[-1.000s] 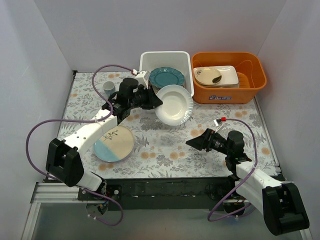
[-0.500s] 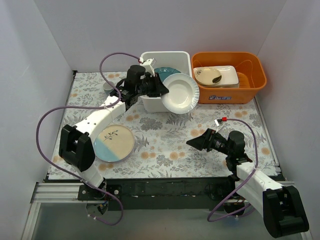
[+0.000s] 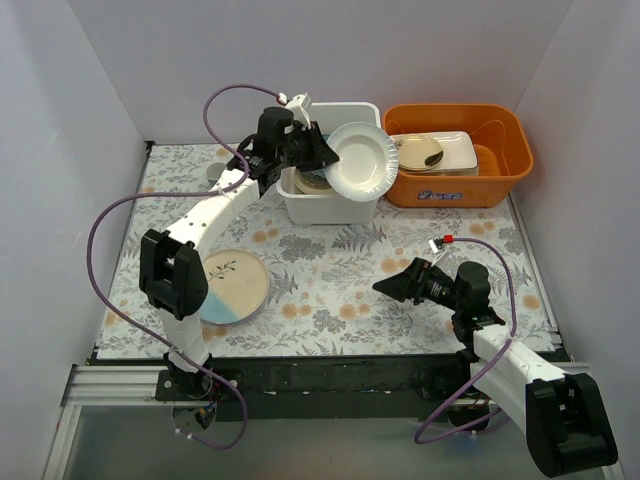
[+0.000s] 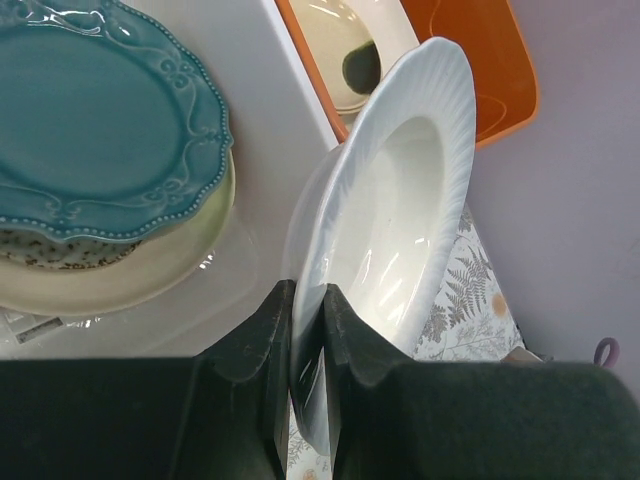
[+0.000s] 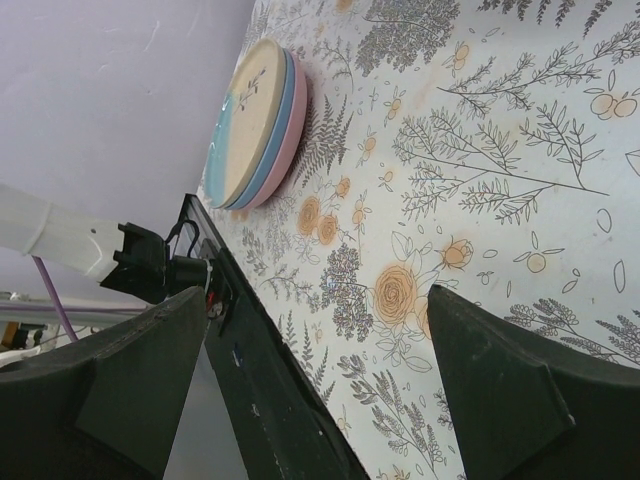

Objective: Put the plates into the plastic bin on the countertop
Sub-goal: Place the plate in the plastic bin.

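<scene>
My left gripper [image 3: 322, 152] [image 4: 308, 300] is shut on the rim of a white plate [image 3: 362, 160] [image 4: 400, 220], holding it on edge above the white plastic bin [image 3: 330, 205] [image 4: 285, 75]. Inside the bin lies a teal plate [image 4: 95, 120] on a cream plate [image 4: 150, 275], with a woven one partly showing beneath. A stack topped by the cream-and-light-blue sprig plate [image 3: 233, 285] [image 5: 245, 110] rests on the countertop [image 3: 340, 280] at the front left, with blue and pink plates under it. My right gripper [image 3: 385, 287] [image 5: 315, 380] stands open low over the front right, holding nothing.
An orange tub [image 3: 505, 130] with a rectangular white dish [image 3: 455, 150] and a beige bowl [image 3: 415, 152] stands right of the bin. A small mug [image 3: 215, 172] sits at the back left. White walls close in three sides.
My left arm has lifted the white plate up and back from beside the bin to above it. The right arm has stayed still.
</scene>
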Robot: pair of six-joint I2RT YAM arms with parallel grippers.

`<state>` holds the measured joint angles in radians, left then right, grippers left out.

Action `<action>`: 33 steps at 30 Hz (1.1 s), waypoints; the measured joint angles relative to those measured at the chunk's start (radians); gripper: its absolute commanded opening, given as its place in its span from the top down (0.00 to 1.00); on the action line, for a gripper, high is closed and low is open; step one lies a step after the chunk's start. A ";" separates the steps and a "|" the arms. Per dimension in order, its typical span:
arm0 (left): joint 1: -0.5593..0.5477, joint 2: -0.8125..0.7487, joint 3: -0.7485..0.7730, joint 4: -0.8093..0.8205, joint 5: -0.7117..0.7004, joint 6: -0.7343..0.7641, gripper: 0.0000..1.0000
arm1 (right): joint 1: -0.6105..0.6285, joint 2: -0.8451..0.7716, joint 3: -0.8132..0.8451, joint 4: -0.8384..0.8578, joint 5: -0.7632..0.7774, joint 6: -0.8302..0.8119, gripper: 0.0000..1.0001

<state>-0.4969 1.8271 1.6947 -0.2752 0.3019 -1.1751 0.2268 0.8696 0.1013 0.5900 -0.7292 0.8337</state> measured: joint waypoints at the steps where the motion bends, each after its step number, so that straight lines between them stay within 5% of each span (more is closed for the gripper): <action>1: 0.004 0.014 0.018 -0.007 -0.001 -0.001 1.00 | -0.001 0.000 0.000 -0.001 -0.001 0.000 0.02; 15: 0.037 0.150 0.220 -0.072 -0.093 -0.047 1.00 | -0.009 0.000 0.000 -0.017 -0.010 -0.008 0.02; 33: 0.089 0.244 0.268 -0.120 -0.161 -0.052 1.00 | -0.018 0.012 0.000 -0.020 -0.014 -0.027 0.02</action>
<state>-0.4080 2.0712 1.9629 -0.3954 0.1410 -1.2270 0.2085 0.8814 0.1013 0.5701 -0.7437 0.8066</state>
